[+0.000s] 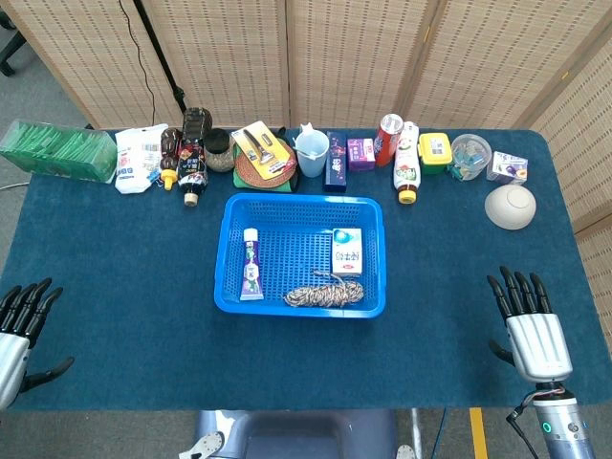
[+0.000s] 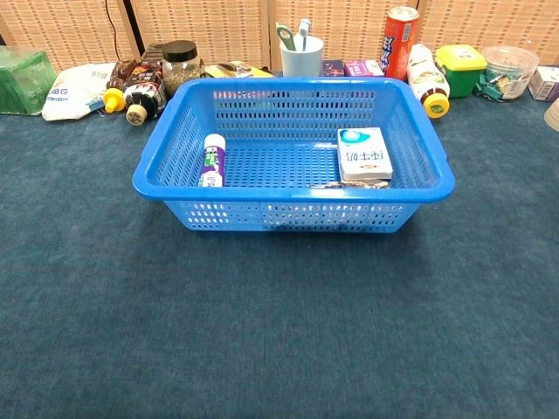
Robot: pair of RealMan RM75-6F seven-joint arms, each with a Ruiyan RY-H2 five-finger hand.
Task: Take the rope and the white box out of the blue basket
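The blue basket (image 1: 232,266) (image 2: 175,140) stands mid-table. Inside it a coiled, speckled rope (image 1: 325,292) lies by the near wall; in the chest view only a sliver of the rope (image 2: 358,184) shows over the rim. The white box (image 1: 347,251) (image 2: 363,154) lies flat at the basket's right, just behind the rope. A tube (image 1: 251,264) (image 2: 212,160) lies at the basket's left. My left hand (image 1: 17,325) hovers open above the table's near left edge. My right hand (image 1: 531,325) is open at the near right, fingers spread. Both are far from the basket and absent from the chest view.
Along the table's back edge stand a green pack (image 1: 57,150), a white bag (image 1: 141,158), bottles (image 1: 191,158), a woven plate (image 1: 262,158), a cup (image 1: 312,153), cans and small boxes (image 1: 435,153). A white bowl (image 1: 510,207) sits at the right.
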